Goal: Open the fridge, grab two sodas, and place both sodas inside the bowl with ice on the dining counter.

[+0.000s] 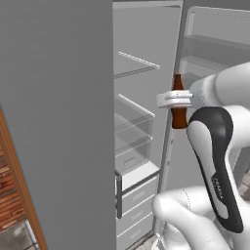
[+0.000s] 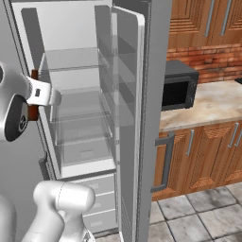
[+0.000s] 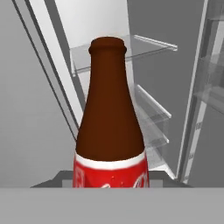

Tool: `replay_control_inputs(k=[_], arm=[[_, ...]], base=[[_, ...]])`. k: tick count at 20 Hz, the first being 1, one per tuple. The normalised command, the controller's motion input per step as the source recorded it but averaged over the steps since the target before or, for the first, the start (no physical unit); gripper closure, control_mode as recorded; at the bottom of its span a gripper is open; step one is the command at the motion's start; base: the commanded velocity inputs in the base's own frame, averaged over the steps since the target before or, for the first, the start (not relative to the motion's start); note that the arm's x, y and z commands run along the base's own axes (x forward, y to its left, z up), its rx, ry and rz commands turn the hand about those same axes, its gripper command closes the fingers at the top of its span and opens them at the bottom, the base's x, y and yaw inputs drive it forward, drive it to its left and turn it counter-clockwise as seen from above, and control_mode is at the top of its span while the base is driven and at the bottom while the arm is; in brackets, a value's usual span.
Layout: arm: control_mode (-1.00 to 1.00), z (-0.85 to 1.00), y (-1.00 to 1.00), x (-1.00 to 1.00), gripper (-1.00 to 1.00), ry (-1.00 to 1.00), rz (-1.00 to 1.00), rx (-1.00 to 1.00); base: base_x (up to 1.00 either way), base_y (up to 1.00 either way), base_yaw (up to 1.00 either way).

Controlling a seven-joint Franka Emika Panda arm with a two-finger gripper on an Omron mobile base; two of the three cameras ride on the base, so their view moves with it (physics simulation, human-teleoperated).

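No legible text; only partial white script on the cola bottle [image 3: 110, 131] red label.

Glass shelves [image 2: 78, 64] in the open fridge [image 2: 71, 28] lie bare.

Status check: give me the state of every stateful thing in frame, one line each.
Fridge: doors open, glass shelves look bare.
Fridge drawers: closed.
Cola bottle: upright, gripped, held off the shelves in front of the open fridge.
Gripper: shut on the cola bottle around its middle.
Microwave: door closed.
Lower cabinets: doors closed.
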Motion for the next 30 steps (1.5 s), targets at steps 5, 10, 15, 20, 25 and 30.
replay_control_inputs(k=[5, 10, 15, 20, 25, 30], arm=[[-1.0, -0.56, -0.17, -0.61, 1.0, 0.14, 0.0, 0.0], [-1.0, -0.47, -0.04, -0.18, 1.0, 0.07, 0.0, 0.0], [-1.0, -0.2, 0.0, -0.08, 1.0, 0.0, 0.0, 0.0], [1.0, -0.09, 0.03, -0.18, 1.0, 0.0, 0.0, 0.0], [1.0, 0.0, 0.0, 0.0, 1.0, 0.0, 0.0, 0.0], [1.0, 0.0, 0.0, 0.0, 1.0, 0.0, 0.0, 0.0]], base=[[0.0, 0.0, 0.0], [0.0, 0.0, 0.0], [0.0, 0.0, 0.0], [-0.33, 0.13, -0.03], [-0.52, 0.41, -0.17], [-0.63, 0.41, -0.35]])
